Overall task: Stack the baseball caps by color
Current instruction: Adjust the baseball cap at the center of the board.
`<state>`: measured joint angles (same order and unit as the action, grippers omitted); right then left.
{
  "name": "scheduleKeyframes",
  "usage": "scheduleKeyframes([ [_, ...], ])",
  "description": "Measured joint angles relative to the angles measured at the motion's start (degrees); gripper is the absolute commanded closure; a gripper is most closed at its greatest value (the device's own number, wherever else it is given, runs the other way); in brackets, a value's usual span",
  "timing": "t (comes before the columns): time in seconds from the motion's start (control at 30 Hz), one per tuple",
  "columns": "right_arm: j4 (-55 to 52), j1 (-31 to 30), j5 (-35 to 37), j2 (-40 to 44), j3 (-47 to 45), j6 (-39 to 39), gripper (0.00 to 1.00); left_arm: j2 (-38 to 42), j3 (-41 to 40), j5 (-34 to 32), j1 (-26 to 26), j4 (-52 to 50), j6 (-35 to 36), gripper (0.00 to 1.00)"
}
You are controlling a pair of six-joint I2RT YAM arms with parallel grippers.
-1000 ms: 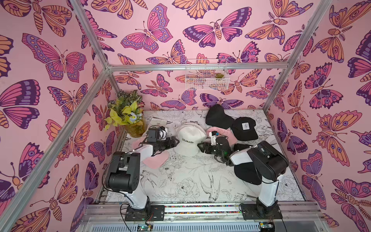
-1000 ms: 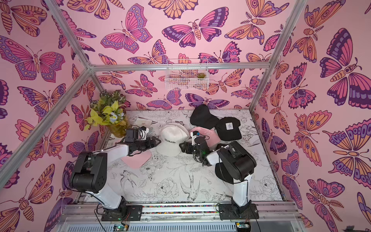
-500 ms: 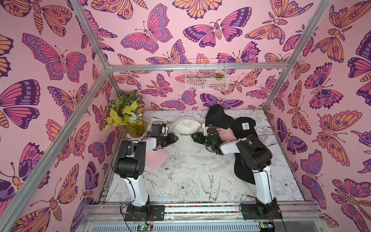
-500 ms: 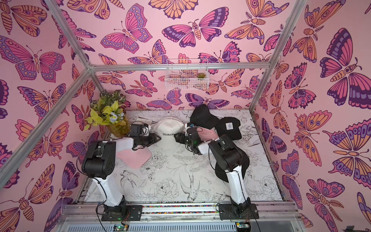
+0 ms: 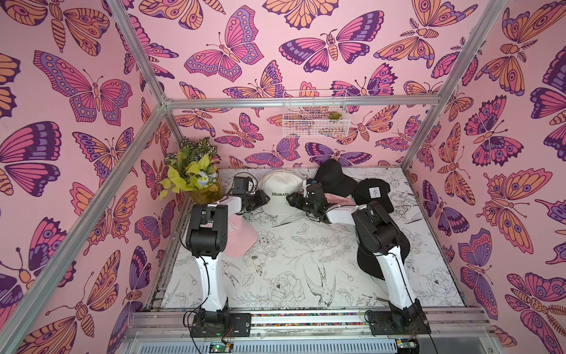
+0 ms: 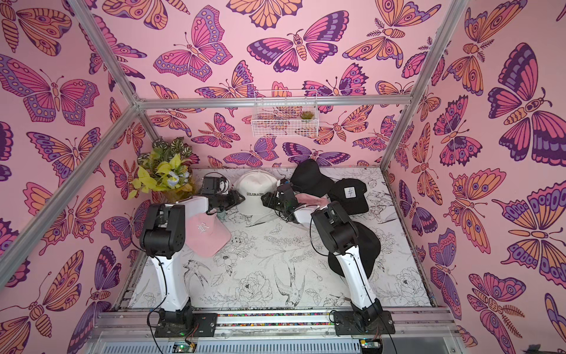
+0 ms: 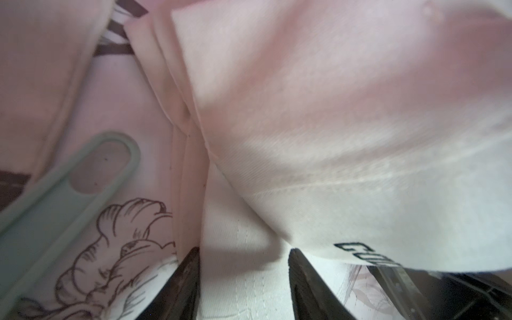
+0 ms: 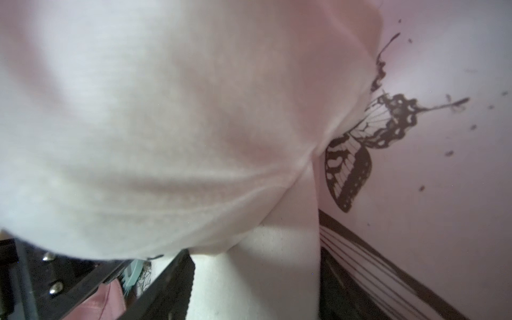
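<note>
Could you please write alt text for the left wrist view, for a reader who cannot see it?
A cream-white fabric baseball cap with black lettering fills the view, its brim between the two black fingers of the left gripper. Beside it, a pale teal plastic handle lies on the flower-printed table mat.

Floral table [image 5: 284,254] carries scattered caps [image 5: 242,239] and apparently a brush [image 7: 41,221].

A staged robot test booth, not a lived-in room. An aluminium frame [image 5: 301,102] carries butterfly wallpaper [image 5: 92,92], and the table [image 5: 291,245] wears a printed flower-and-bird sheet. The 2 robot arms, left arm [image 5: 211,275] and right arm [image 5: 396,275], are bolted to a metal rail [image 5: 306,320] at its front. A wire basket [image 5: 315,122] and potted plant [image 5: 190,174] dress the back.
</note>
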<state>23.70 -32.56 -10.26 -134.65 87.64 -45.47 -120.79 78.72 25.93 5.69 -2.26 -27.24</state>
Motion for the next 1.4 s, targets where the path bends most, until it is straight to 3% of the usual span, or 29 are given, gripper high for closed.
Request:
scheduleKeyframes([
  [0.2, -0.63, -0.35, 1.55, -2.84, 4.63, -1.29, 0.28, -3.65, 6.1, -2.43, -0.74, -3.06, 0.28, 0.46],
  [0.4, -2.12, -1.57, 3.43, -4.48, 8.26, -1.7, 0.28, -5.92, 10.32, -5.11, -1.09, -6.88, 1.55, 0.31],
  [1.4, -7.28, -2.29, 7.72, -11.8, 22.58, -2.14, 0.25, -11.96, 20.52, -4.59, -1.64, -10.93, 2.19, 0.33],
])
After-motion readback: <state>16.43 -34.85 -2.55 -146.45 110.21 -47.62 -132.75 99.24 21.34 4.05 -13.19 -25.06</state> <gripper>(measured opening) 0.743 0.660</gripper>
